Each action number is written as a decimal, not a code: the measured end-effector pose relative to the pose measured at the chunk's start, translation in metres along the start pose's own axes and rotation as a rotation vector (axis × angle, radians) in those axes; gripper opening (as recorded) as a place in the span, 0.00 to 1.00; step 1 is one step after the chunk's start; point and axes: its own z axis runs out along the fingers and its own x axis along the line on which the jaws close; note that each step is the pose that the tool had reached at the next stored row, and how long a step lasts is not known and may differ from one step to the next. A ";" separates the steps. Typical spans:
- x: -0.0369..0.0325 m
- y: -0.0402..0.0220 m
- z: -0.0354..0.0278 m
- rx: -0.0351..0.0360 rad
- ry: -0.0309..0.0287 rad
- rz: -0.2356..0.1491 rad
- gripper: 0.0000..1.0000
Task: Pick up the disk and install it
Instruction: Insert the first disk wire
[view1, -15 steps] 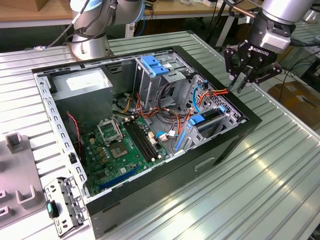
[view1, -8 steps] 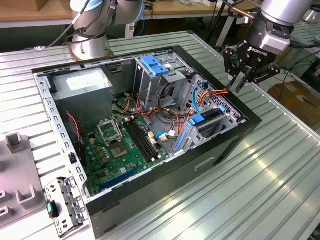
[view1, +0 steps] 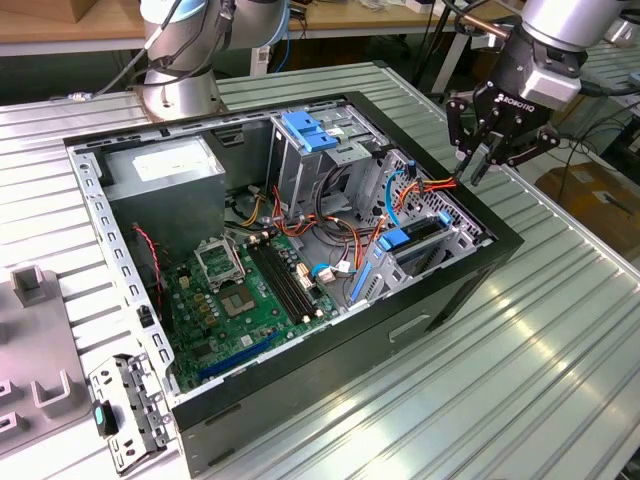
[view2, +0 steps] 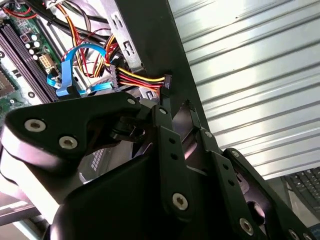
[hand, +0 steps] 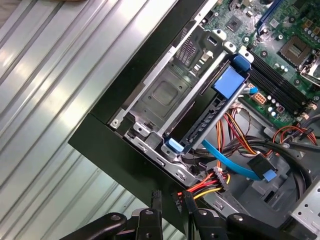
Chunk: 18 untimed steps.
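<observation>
The disk (view1: 418, 238) stands on edge in the drive bay at the case's corner on the exterior view's right, its blue bracket (hand: 229, 82) running along its upper edge. In the first wrist view the disk (hand: 206, 121) shows as a dark slab inside the metal bay. My gripper (view1: 480, 168) hangs just outside that corner, above the case's black rim. It is open by a narrow gap and holds nothing. The fingertips (hand: 156, 196) sit beside the end of a red, yellow and black power cable (view2: 150, 79). My gripper (view2: 178, 109) is apart from the disk.
The open computer case (view1: 500, 245) lies on a ribbed metal table (view1: 560, 330). Inside are a green motherboard (view1: 250, 300), a grey power-supply box (view1: 165, 170), a tall metal cage with a blue top (view1: 305, 130) and a blue data cable (hand: 235, 162). A metal bracket (view1: 125, 405) lies on the table beside the case.
</observation>
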 end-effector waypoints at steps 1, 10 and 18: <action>-0.0005 -0.0004 0.0002 0.0001 0.0000 -0.010 0.30; -0.0026 -0.0022 0.0072 0.0021 -0.0010 -0.177 0.30; -0.0027 -0.0020 0.0141 0.0093 -0.0074 -0.273 0.29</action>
